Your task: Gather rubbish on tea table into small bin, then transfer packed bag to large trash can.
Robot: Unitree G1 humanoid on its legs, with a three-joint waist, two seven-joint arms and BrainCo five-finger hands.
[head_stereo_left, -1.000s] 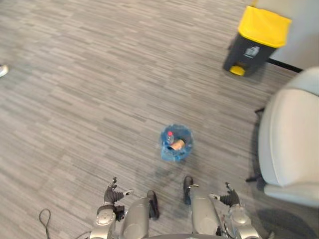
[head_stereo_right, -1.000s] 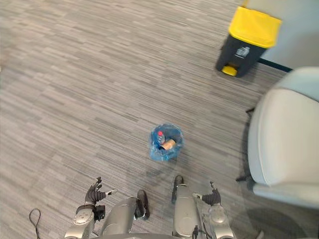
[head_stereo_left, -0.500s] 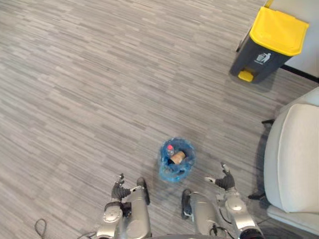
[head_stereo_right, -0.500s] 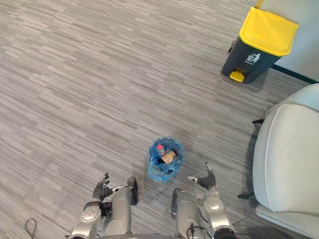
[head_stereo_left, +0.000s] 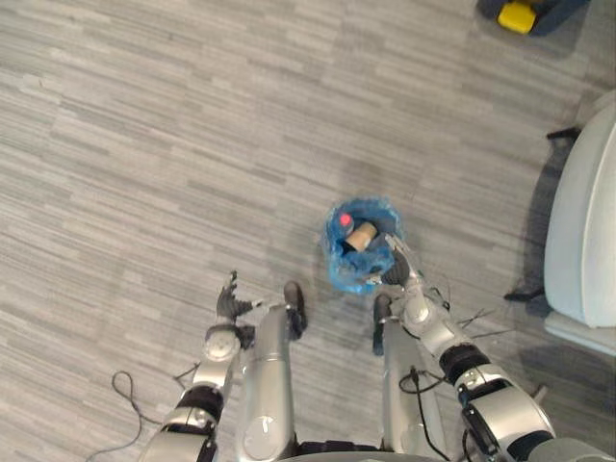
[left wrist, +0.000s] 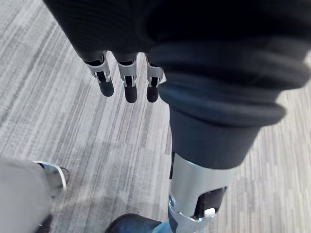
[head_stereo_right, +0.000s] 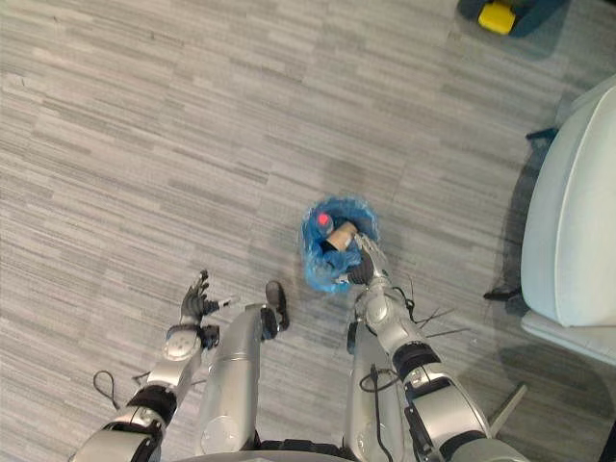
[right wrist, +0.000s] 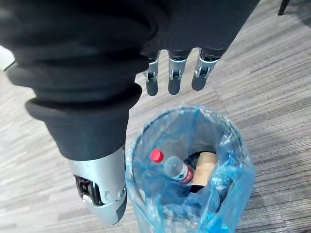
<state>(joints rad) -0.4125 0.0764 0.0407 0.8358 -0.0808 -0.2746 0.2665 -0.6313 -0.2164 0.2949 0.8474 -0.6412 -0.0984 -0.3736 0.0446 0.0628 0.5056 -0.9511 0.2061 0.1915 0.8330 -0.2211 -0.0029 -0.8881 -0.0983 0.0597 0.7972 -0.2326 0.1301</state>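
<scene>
Left eye view: the small bin (head_stereo_left: 351,277), lined with a blue bag (head_stereo_left: 369,205), stands on the grey floor (head_stereo_left: 144,144). The right hand (head_stereo_left: 402,272) is at its rim and the left hand (head_stereo_left: 228,303) is well apart.
Right eye view: a pale chair (head_stereo_right: 568,221) stands near.
Left wrist view: the left fingers (left wrist: 129,83) are straight and empty.
Right wrist view: the right fingers (right wrist: 174,76) are straight above the bin and hold nothing. A red-capped bottle (right wrist: 171,166) and a cardboard tube (right wrist: 204,171) lie inside.

Carpet floor (head_stereo_left: 144,144) lies wide open left of and beyond the small bin (right wrist: 238,165). Bin mouth is unblocked from above; bottle (right wrist: 176,169) and cardboard tube (right wrist: 205,171) sit low inside. Pale armchair (head_stereo_left: 587,221) walls off the right side, apart from bin.
</scene>
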